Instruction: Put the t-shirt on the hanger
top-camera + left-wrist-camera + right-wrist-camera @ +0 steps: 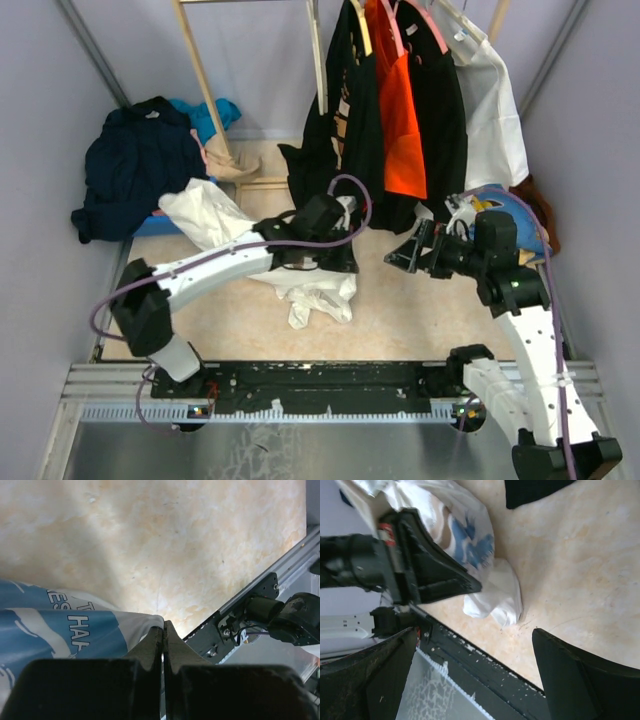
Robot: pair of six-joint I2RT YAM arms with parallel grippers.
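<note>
Setting: a beige marbled tabletop (420,320) boxed in by pale lilac-grey walls, seen from above, with a wooden clothes rail at 12 o'clock.
On the rail: black and orange hanging garments (400,110), crowded together at about 1 o'clock.
Other cloth: a heap of dark navy clothing (135,165) at 10 o'clock, with part of the white t-shirt (205,215) just beside it toward the centre.
T-shirt: the white short-sleeved t-shirt with a blue printed graphic (470,540) is bunched near the middle of the table. Its upper part is lifted and its lower folds rest on the tabletop.
Left claw: the left gripper (163,630) has its jaws pressed together, and a fold of the printed cloth appears pinched at their tip.
Right claw: the right gripper (474,645) has its jaws spread wide and holds nothing. It sits at 3 o'clock of the left one, near it but apart, facing the shirt.
Hanger: the pale grey-white triangular hanger with a wire hook cannot be picked out with certainty in these views.
Step in hand: probably lifting and presenting the shirt — the garment is gathered but not yet spread.
Next move: likely the free claw must take a second hold near the collar or hem, so the neck opening can be found and held open for the hanger.
</note>
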